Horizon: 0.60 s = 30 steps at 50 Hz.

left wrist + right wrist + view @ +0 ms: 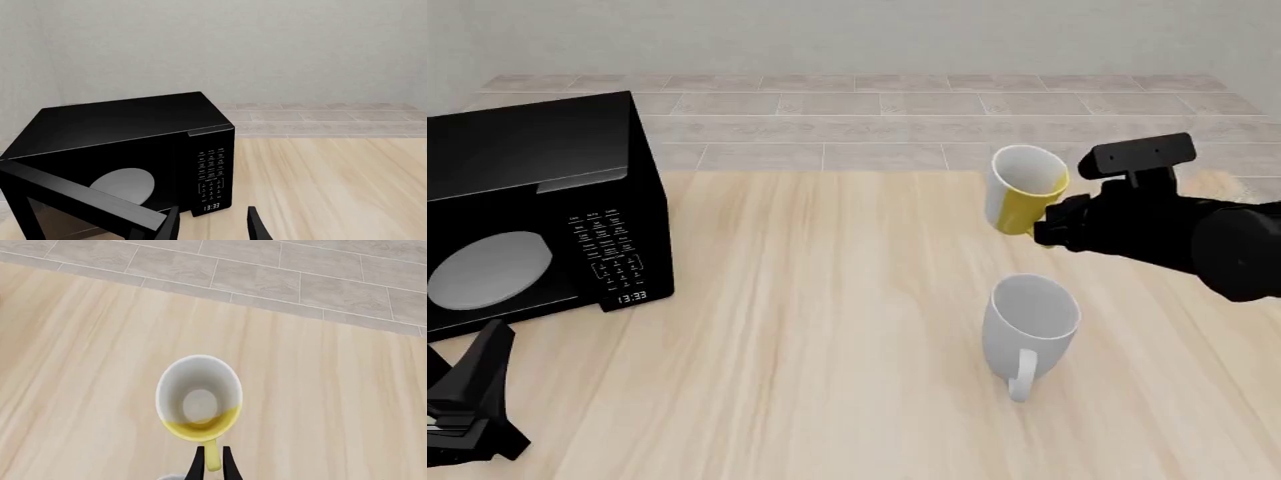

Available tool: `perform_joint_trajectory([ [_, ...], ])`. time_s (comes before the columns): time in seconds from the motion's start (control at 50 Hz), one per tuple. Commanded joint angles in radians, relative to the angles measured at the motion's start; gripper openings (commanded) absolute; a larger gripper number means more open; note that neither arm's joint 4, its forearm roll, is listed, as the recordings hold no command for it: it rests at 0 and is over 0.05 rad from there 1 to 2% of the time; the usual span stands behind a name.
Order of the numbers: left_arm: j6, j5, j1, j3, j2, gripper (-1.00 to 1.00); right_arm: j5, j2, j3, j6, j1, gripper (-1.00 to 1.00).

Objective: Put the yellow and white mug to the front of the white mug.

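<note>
The right gripper (212, 462) has its two thin black fingers closed on the yellow handle of the yellow and white mug (199, 397), the handle pinched between them with almost no gap. In the front view the right arm (1188, 235) reaches in from the right edge, and the yellow and white mug (1024, 188) hangs at its tip, lifted clear of the table and tilted so that its white inside faces partly toward the camera. The right wrist view looks straight into the mug's mouth, with the yellow wall showing along the rim nearest the fingers.

The white mug (1032, 325) stands on the wooden table (827, 330) nearer the camera than the held mug, well apart from it, with its loop handle turned toward the camera. It seems to lean slightly, though the angle makes that hard to judge.

The left gripper (213, 225) shows only the tips of its two dark fingers at the edge of the left wrist view, set apart with bare table between them and nothing held. In the front view the left gripper (474, 400) sits low at the near left corner of the table.

Just beyond it is a black microwave (541, 215) at the table's far left, its door (80, 197) swung open, a grey turntable plate (487, 270) visible inside and the clock reading 13:33.
</note>
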Motion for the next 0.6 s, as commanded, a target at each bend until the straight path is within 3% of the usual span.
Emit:
perform_joint_trajectory([
  [0.02,0.001,0.000,0.000,0.000,-0.001,1.00,-0.033,0.026,0.011,0.009,-0.006,-1.00],
  [0.6,0.001,0.000,0.000,0.000,-0.001,1.00,-0.082,0.084,0.035,0.016,-0.008,-1.00],
])
